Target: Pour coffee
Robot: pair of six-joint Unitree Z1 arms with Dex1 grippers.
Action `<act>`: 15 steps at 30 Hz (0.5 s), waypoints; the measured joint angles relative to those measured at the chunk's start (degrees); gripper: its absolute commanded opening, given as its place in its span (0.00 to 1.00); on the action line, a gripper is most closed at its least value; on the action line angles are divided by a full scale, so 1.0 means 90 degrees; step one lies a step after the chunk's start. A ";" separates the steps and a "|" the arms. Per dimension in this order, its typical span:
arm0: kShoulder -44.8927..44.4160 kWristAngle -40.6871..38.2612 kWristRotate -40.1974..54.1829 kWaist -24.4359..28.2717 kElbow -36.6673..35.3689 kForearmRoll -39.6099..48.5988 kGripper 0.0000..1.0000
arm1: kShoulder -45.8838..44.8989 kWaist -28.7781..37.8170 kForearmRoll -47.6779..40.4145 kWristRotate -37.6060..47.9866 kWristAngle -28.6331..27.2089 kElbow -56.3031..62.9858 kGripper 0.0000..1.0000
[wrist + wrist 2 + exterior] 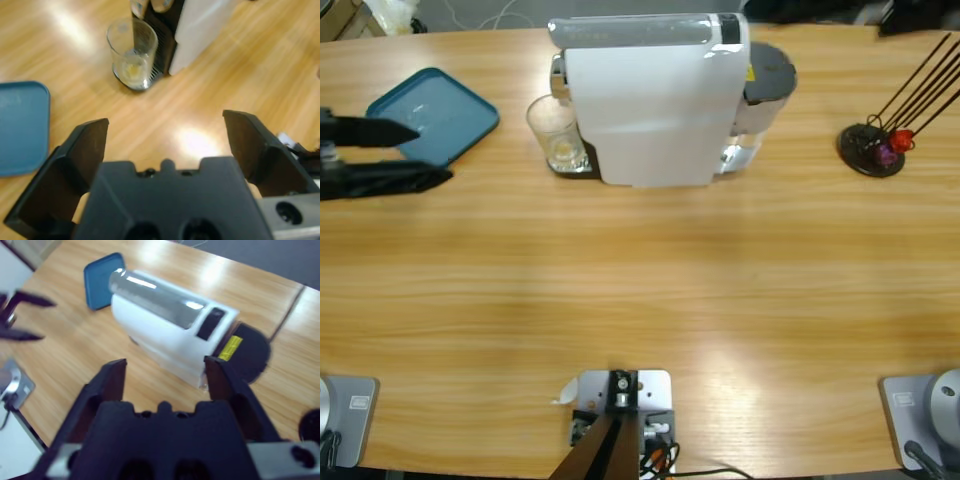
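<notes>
Right now the left gripper [165, 145] hangs spread and empty near the table's left edge; the coffee [132, 69] sits shallow in the glass tumbler [556, 133] under the coffee machine [655, 95]. Best approach level, straddling the tumbler's sides squarely.

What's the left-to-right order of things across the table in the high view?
Left gripper with jaws open → blue tray → glass tumbler → white coffee machine → black stand of sticks.
</notes>
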 measured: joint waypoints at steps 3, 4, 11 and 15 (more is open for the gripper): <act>-0.0321 0.0016 -0.0042 -0.0092 -0.0255 0.0903 1.00 | 0.0291 -0.0531 0.1268 0.0007 0.0340 -0.1309 0.00; -0.0413 0.0019 -0.0044 -0.0109 -0.0291 0.1091 1.00 | 0.0463 -0.0683 0.1700 -0.0008 0.0456 -0.1797 0.00; -0.0551 0.1444 -0.0048 -0.0835 -0.0433 0.1847 1.00 | 0.2175 -0.1255 0.4028 -0.0096 0.1216 -0.4699 0.00; -0.0420 0.1825 -0.0048 -0.1022 -0.0439 0.1928 1.00 | 0.2824 -0.1284 0.4249 -0.0141 0.1447 -0.5132 0.00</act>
